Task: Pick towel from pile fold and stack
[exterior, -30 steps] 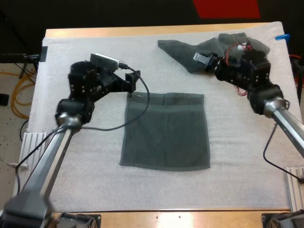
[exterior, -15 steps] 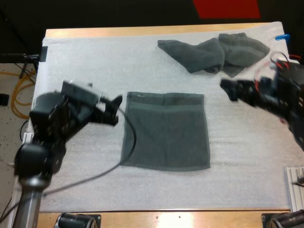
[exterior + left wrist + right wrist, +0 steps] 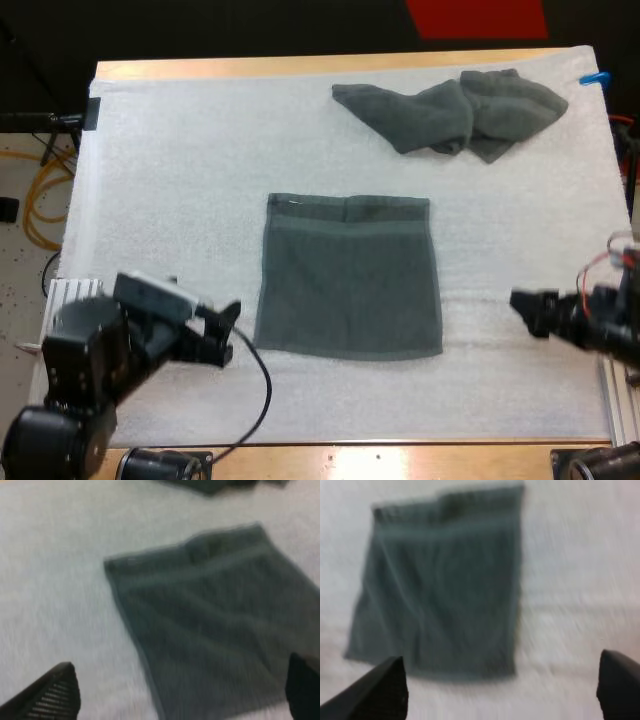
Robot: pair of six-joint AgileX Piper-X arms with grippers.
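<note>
A dark grey-green towel (image 3: 348,275) lies flat in the middle of the white mat, roughly square, with a folded band along its far edge. A crumpled towel (image 3: 455,110) lies at the far right of the mat. My left gripper (image 3: 225,330) hovers open just off the flat towel's near left corner; its fingers (image 3: 50,695) stand wide apart with the towel (image 3: 210,630) beyond them. My right gripper (image 3: 525,308) is open to the right of the towel's near right corner, its fingers (image 3: 377,687) spread before the towel (image 3: 445,580).
The white mat (image 3: 180,150) covers most of the wooden table (image 3: 300,66). Bare mat lies to the left of the flat towel and along the near edge.
Both arms have drawn back from the towel's far corners toward the near side. The left moved to the near left, the right to the near right. The flat towel stayed put.
</note>
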